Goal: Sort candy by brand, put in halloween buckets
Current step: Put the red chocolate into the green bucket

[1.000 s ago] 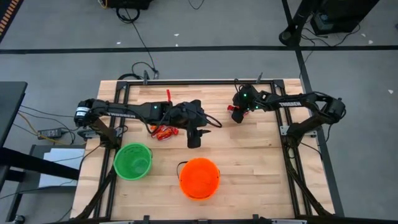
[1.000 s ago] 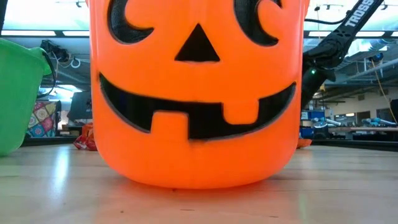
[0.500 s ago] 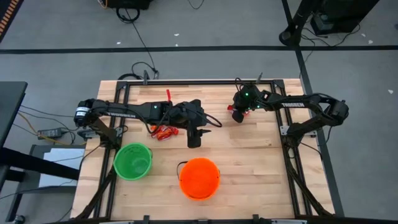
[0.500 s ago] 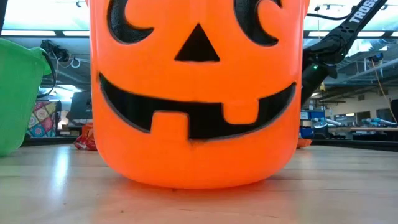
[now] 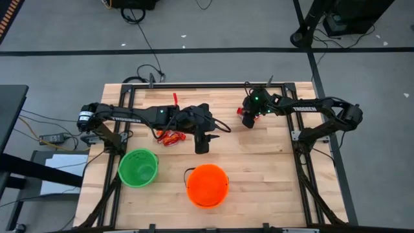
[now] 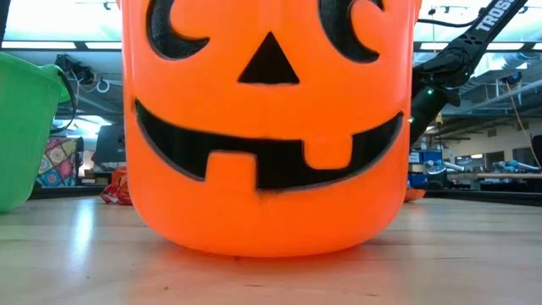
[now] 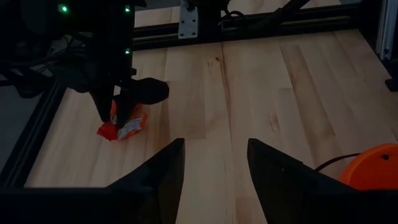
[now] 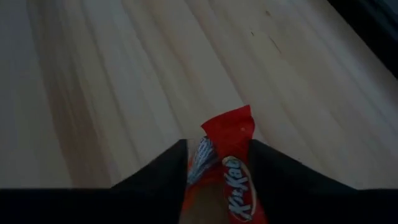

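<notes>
two wrappers sit between our right tool's [image 8: 217,168] fingers, a red candy [image 8: 233,171] over a silvery one; both could land in one bucket. left tool [image 7: 211,165] waits open mid-surface.

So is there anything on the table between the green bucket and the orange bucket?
No. In the high view, only bare wood shows between the green bucket and the orange bucket. The low view shows a red wrapper farther back, beyond the gap.

We read "KitKat" in white letters on the red wrapper [image 8: 231,167] between the right hand's [image 8: 217,163] fingers. On the dark arm [image 6: 474,38] in the low view, white letters seem to spell "TROSS", cut off at the edge.
</notes>
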You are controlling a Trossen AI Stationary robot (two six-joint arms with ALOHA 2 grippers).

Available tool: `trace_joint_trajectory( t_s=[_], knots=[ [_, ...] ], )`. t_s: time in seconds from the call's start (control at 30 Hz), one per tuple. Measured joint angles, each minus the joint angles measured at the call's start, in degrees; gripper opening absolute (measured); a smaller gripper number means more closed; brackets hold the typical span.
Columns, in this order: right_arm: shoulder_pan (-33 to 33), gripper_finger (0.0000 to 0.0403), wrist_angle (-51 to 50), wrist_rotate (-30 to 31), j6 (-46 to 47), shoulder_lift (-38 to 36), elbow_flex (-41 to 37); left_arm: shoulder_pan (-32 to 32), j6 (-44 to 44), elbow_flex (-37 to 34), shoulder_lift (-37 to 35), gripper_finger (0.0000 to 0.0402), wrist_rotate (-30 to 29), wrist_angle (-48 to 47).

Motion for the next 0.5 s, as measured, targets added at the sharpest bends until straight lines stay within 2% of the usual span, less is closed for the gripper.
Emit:
trace_joint_trajectory(
  t_s=[0.13, 0.3, 0.5],
  knots=[
    [0.0, 0.0217, -0.71, 3.69, -0.28, 0.0, 0.0, 0.0, 0.0, 0.0, 0.0, 0.0182, 0.01, 0.0],
    [-0.01, 0.021, -0.82, 10.32, -2.31, 0.0, -0.02, 0.0, -0.02, 0.0, 0.0, 0.0182, 0.01, 0.0],
    [-0.02, 0.0186, -2.02, 8.82, -2.55, 0.08, -0.02, 0.0, -0.07, 0.0, 0.0, 0.0182, 0.01, 0.0]
  ],
)
